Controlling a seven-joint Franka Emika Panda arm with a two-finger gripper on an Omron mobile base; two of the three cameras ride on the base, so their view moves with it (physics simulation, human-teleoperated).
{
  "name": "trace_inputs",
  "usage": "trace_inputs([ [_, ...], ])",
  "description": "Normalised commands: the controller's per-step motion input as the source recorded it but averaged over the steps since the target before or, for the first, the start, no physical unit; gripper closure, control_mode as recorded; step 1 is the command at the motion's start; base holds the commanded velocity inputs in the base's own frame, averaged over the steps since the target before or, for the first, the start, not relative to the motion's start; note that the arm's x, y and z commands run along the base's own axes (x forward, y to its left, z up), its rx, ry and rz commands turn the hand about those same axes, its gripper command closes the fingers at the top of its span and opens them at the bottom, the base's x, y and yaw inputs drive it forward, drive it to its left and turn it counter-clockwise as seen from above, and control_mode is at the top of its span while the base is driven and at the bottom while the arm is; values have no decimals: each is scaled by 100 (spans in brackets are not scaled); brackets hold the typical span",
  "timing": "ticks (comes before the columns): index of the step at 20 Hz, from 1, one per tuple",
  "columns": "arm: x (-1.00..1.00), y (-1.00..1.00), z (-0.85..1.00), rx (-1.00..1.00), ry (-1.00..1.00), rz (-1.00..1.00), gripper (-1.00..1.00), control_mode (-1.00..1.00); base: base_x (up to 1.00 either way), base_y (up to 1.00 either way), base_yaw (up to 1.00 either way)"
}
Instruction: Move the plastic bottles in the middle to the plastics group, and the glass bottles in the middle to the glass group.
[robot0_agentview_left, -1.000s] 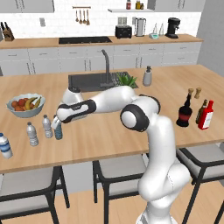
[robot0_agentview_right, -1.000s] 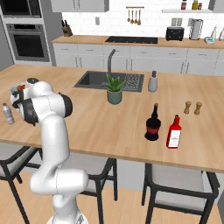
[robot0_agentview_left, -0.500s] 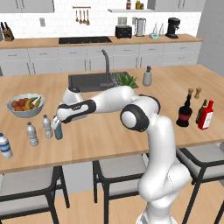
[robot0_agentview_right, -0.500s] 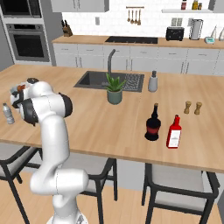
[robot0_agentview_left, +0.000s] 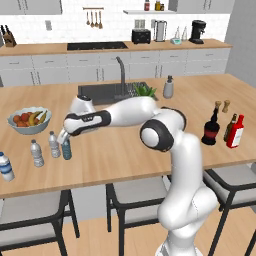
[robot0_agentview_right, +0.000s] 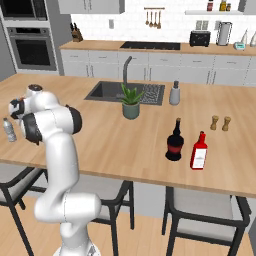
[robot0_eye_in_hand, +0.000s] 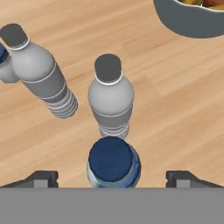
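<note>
Three small water bottles sit bunched together right under the hand, so starting from there: in the hand view the gripper (robot0_eye_in_hand: 112, 177) has its two dark tips spread wide, one off to each side of the blue-tinted bottle (robot0_eye_in_hand: 113, 162) with the dark blue cap, and neither tip is touching it, so it's got hold of nothing. That bottle stands upright on the wooden island counter (robot0_agentview_left: 120, 150). Just past it is a clear bottle (robot0_eye_in_hand: 110, 94) with a greyish cap, and beside that a second clear slim bottle (robot0_eye_in_hand: 41, 74), all upright, close but apart. From the left base view you can see the arm stretched out low over the counter with the gripper (robot0_agentview_left: 65, 137) hanging just above the blue-tinted bottle (robot0_agentview_left: 66, 149), and the stouter blue-labelled bottle (robot0_agentview_left: 6, 167) is off near the counter's front edge. A bit further back there's a fruit bowl (robot0_agentview_left: 29, 120) with oranges and a banana in it. Way over on the other end of the island, well apart from all that, the black bulbous bottle (robot0_agentview_right: 175, 141) with the red label stands next to the bright red bottle (robot0_agentview_right: 199, 151), and in the left base view a small brown bottle (robot0_agentview_left: 230, 127) is tucked just behind the red one. Two wooden shakers (robot0_agentview_right: 220, 123) stand behind them, then a potted plant (robot0_agentview_right: 131, 102) by the sink (robot0_agentview_right: 112, 92).
</note>
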Motion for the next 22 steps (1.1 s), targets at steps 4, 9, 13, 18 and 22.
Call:
trace_inputs([
  [4, -22, 0, 79, -5, 9, 0, -100, -100, 0, 0, 0],
  [9, -17, -14, 41, -13, 14, -2, -100, -100, 0, 0, 0],
  [13, -40, -36, 18, -4, 15, -10, -100, -100, 0, 0, 0],
  [18, -56, -48, 2, 0, 8, -16, -100, -100, 0, 0, 0],
  [22, -73, -69, 0, 2, 1, -23, -100, -100, 0, 0, 0],
])
